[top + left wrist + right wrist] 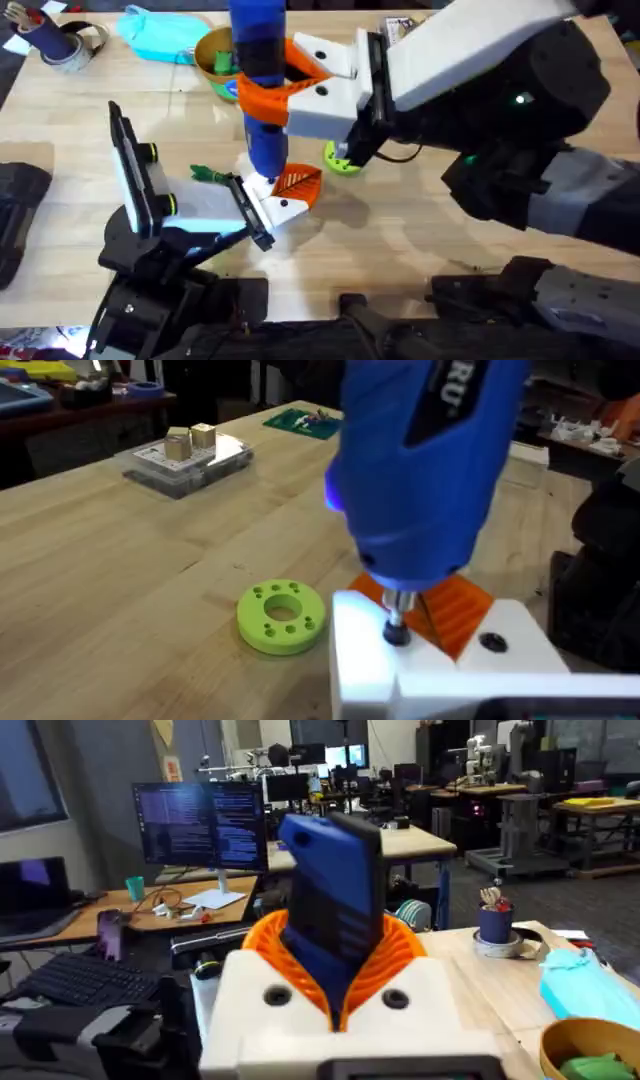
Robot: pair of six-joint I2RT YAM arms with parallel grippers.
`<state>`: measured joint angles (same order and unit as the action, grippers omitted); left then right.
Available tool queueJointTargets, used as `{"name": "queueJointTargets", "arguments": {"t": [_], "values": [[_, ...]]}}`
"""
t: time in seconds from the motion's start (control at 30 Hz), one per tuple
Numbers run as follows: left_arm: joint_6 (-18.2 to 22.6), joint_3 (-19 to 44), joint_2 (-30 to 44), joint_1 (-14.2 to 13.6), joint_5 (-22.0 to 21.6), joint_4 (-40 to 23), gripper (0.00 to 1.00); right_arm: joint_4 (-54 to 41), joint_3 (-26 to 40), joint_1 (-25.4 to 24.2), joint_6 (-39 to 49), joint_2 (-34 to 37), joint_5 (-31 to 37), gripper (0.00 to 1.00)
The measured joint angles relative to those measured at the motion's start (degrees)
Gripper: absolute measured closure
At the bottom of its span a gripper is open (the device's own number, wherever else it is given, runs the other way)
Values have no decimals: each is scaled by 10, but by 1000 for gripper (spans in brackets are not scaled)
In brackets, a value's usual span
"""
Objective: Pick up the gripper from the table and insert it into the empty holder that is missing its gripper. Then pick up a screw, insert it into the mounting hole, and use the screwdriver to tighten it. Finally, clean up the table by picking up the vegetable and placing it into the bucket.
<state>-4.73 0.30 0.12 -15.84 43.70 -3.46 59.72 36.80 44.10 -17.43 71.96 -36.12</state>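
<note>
My right gripper (264, 88) reaches across the table and is shut on the blue screwdriver (258, 60), which it holds upright. The bit (397, 628) presses down onto the white gripper block (360, 650), whose orange ribbed finger (297, 182) sticks out beside it. The block sits at the black clamp end (250, 215) of the white holder (150, 195). A black screw head shows on the block; a screw is hidden under the bit. The green vegetable (206, 174) lies on the table beside the holder. The gold bucket (213, 55) stands behind the screwdriver.
A lime-green ring disc (341, 160) lies just right of the block. At the back left are a light blue tray (160, 35) and a dark cup with a tape roll (55, 42). A clear box with small blocks (185, 455) stands farther along the table.
</note>
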Motion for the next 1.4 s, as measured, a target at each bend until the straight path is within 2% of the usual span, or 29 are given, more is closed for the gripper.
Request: {"name": "queueJointTargets", "arguments": {"t": [0.8, 1.03, 1.17, 1.4], "values": [[0, 0, 2, -2, 1, 0, 991, -1, 0, 2, 7, 0, -8, 979], [7, 1, 1, -2, 1, 8, 991, 58, -1, 5, 7, 13, -28, 979], [6, 0, 2, -2, -1, 0, 991, 93, 0, 5, 5, 7, -4, 979], [6, 0, 2, -2, -2, 0, 991, 72, 23, 3, 10, 4, 43, 979]]}}
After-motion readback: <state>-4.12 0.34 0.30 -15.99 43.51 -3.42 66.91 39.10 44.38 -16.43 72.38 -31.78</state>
